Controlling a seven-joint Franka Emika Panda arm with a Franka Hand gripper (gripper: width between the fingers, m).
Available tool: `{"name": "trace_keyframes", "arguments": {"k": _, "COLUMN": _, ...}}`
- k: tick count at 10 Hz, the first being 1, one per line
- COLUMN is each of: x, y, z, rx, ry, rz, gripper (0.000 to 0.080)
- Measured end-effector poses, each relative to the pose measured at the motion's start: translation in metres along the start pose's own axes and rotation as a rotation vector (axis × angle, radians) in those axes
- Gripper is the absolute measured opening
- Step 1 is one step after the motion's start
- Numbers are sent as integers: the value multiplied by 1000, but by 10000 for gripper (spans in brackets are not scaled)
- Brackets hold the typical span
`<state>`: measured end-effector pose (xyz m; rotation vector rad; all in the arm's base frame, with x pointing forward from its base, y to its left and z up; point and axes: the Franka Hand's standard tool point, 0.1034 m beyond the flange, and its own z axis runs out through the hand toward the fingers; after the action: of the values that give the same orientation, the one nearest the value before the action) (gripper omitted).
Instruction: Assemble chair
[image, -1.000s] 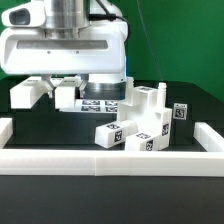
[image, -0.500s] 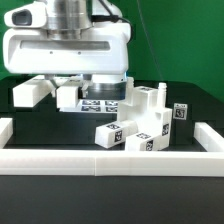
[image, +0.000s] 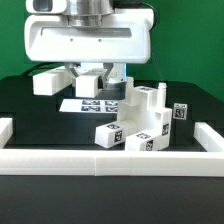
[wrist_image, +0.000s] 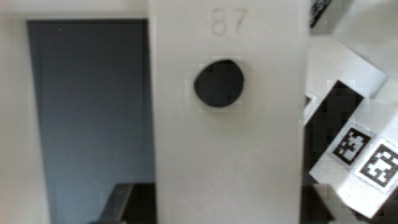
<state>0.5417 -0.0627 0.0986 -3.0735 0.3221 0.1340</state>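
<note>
the gripper (image: 92, 86) hangs from the broad white arm head that fills the upper middle of the exterior view. its fingers point down over the black table (image: 25, 108), and the jaws are drawn in, clamped on a white slab (image: 52, 82). one end of that slab sticks out toward the exterior view's left, clear of the table surface. just below the fingers lies the marker board (image: 88, 105), flat on the table, and the held piece does not touch it.

in the wrist view the same white slab (wrist_image: 222, 160) sits very close and takes up most of the frame. it has a round hole (wrist_image: 219, 82) in its face and a faint raised "87" above the hole. black-and-white tags (wrist_image: 368, 160) show past the slab's edge, but i cannot tell what they sit on.

the rest of the chair, a stepped white structure (image: 150, 118), stands in the lower right of the exterior view, near the gripper but apart from it. a small tagged block (image: 179, 113) sits against its far right side. a long white rail (image: 110, 160) runs across the bottom of the frame, in front of everything.
</note>
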Motion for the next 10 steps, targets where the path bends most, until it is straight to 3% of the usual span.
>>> {"name": "trace_keyframes", "arguments": {"k": 3, "x": -1, "y": -3, "z": -3, "rx": 5, "ry": 0, "rz": 171, "gripper": 289}}
{"name": "trace_keyframes", "arguments": {"k": 6, "x": 1, "y": -9, "z": -15, "rx": 28, "ry": 8, "rz": 328, "gripper": 289}}
{"name": "trace_keyframes", "arguments": {"k": 10, "x": 0, "y": -32, "z": -25, "rx": 34, "ry": 10, "rz": 342, "gripper": 289}}
